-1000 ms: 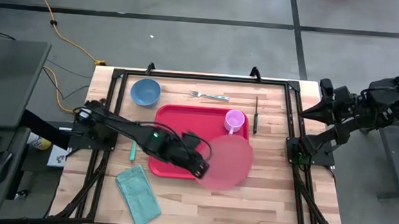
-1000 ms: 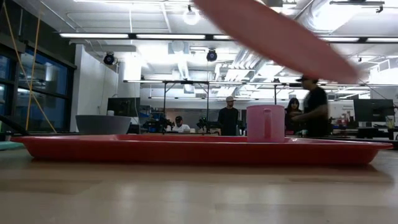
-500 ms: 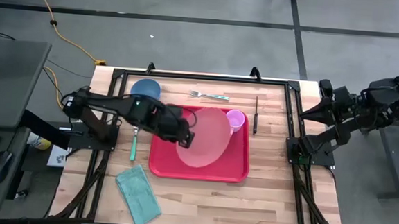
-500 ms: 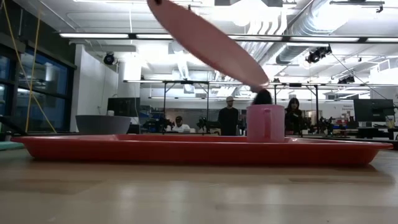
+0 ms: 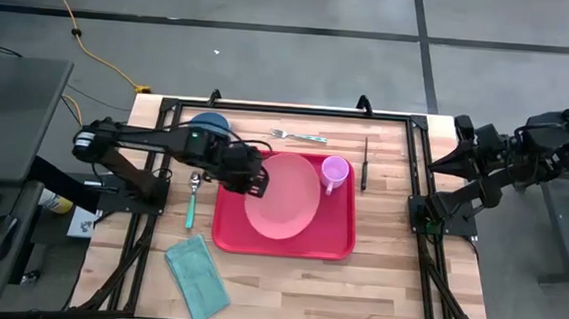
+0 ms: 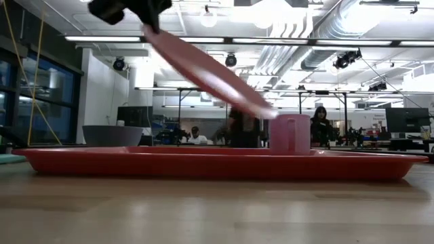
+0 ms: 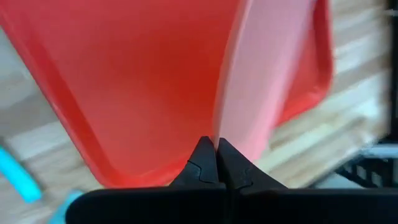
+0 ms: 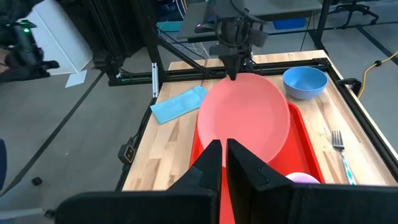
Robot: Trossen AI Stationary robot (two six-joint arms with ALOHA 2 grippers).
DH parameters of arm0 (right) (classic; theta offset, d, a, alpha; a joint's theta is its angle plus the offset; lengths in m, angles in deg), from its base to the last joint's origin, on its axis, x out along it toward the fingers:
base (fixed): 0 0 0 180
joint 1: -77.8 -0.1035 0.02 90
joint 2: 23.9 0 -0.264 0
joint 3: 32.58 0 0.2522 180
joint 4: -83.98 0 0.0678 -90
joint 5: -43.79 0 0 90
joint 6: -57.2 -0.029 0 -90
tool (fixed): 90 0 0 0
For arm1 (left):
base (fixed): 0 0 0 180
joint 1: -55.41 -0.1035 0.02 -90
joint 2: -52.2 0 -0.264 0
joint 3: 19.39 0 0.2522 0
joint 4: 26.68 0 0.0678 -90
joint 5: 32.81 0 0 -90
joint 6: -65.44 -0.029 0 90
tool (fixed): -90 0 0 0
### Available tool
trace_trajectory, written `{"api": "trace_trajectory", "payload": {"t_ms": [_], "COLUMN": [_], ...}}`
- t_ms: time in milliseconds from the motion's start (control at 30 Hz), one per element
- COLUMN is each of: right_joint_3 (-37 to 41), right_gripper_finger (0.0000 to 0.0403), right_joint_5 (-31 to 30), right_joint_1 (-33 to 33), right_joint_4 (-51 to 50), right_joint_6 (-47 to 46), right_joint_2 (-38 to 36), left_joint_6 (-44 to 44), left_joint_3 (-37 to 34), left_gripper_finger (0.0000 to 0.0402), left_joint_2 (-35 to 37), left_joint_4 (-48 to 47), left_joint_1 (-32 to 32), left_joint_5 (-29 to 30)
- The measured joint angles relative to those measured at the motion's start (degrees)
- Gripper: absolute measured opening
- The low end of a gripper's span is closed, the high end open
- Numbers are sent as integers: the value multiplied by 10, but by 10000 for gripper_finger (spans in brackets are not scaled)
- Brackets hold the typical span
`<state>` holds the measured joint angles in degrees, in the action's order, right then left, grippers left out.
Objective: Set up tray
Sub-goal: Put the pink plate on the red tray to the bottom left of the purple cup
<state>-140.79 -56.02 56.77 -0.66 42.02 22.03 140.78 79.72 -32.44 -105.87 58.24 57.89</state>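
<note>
Blue bowl, fork, knife, teal cloth, teal-handled spoon on table

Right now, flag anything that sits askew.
The pink plate is tilted, not flat: the left hand holds it by the rim over the tray, its low edge near the pink cup.

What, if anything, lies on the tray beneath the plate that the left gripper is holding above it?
Nothing visible. The left gripper holds the pink plate tilted over a bare stretch of the red tray. The pink cup stands near the tray's far right corner, close to the plate's lower edge.
</note>
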Motion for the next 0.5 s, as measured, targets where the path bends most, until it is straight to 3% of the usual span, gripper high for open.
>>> {"api": "trace_trajectory", "payload": {"t_ms": [233,500], "right_joint_3": [0,0], "right_gripper_finger": [0,0], "right_joint_5": [-3,-13], "right_joint_1": [0,0], "right_joint_4": [1,4], "right_joint_6": [-2,-4], "right_joint_2": [1,1], "left_joint_6": [25,43], "left_joint_3": [-123,-278], "left_gripper_finger": [12,12], "left_joint_2": [72,89], "left_joint_4": [80,292], "left_joint_1": [2,0], "left_joint_5": [-8,-17]}}
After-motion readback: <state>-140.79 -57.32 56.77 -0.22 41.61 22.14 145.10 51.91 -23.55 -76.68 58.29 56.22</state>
